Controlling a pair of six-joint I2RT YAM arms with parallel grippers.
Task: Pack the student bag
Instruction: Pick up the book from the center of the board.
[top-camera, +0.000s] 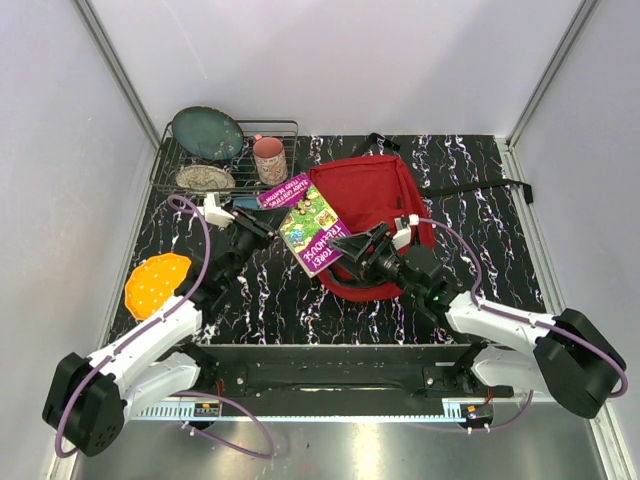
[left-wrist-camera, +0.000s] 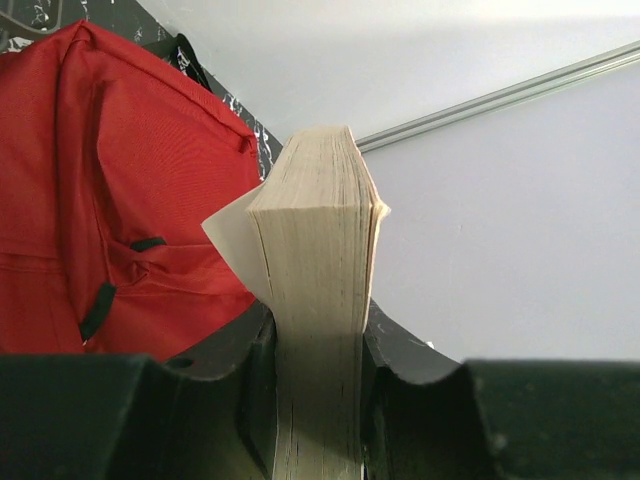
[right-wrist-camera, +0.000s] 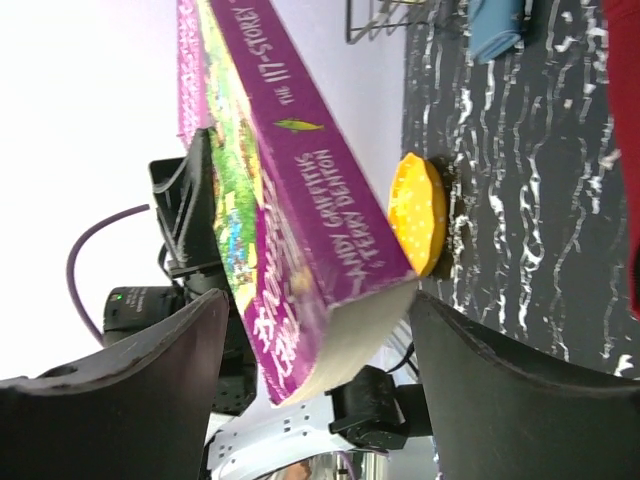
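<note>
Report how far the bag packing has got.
Done: nothing visibly packed in the bag. In hand: the left gripper clamps the book at its page edge; the right gripper straddles its corner, jaws open. Left: this book into the bag.

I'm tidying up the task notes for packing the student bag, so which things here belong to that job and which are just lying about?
Belong to the job: student bag; purple book, held in the left gripper.
Just lying about: dish rack, teal plate, pink cup, speckled dish, orange perforated disc.
</note>
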